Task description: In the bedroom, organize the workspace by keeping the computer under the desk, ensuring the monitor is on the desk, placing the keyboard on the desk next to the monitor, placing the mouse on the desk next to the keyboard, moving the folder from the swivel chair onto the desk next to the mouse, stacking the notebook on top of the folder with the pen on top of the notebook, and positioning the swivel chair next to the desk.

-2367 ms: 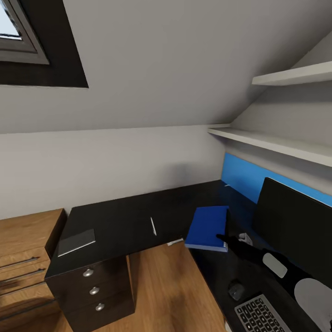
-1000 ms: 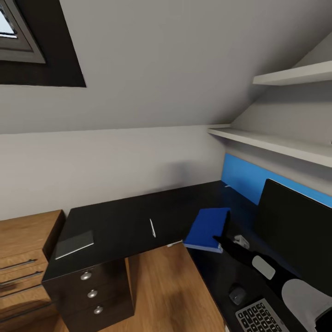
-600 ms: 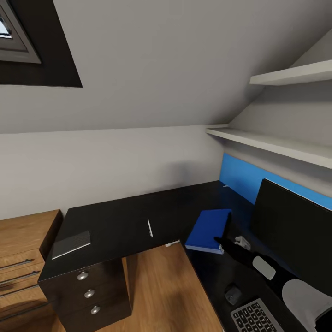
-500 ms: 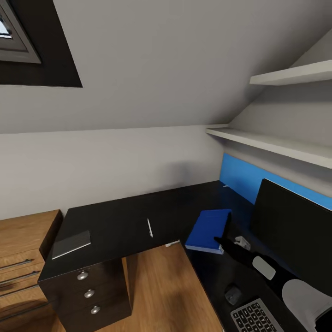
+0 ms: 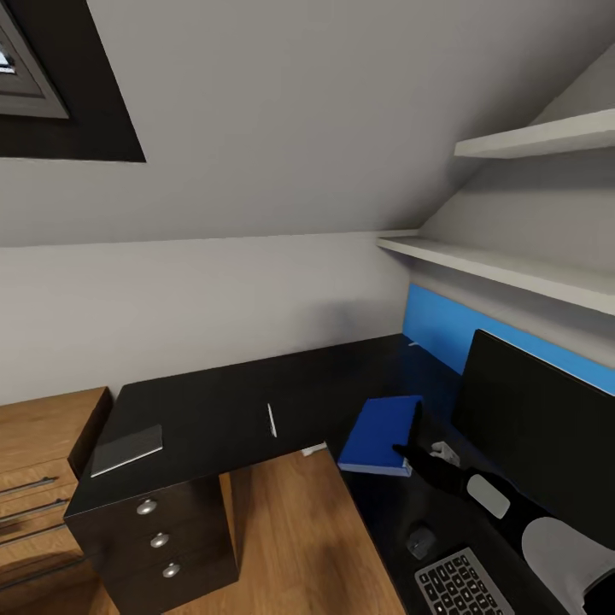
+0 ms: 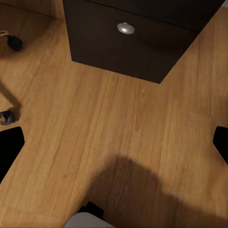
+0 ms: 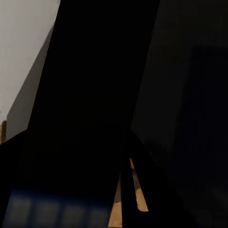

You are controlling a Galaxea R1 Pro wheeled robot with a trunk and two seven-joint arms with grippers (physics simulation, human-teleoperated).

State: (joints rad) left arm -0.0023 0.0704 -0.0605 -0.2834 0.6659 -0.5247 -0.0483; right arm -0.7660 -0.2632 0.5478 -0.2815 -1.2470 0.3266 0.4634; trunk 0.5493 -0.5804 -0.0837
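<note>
**Setting the folder down**

Reaching over the counter (image 5: 213, 410), the right gripper (image 5: 408, 451) touches the blue folder (image 5: 376, 434); its opening is unclear. Monitor (image 5: 530, 427), keyboard (image 5: 465, 585), mouse (image 5: 419, 541) sit placed. Notebook (image 5: 126, 448) and pen (image 5: 272, 420) remain unstacked.

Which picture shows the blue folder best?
The head view: the folder is tilted over the desk, most of its blue cover plain to see. The right wrist view is too dark to tell it; the left wrist view looks at floor and a drawer.
</note>
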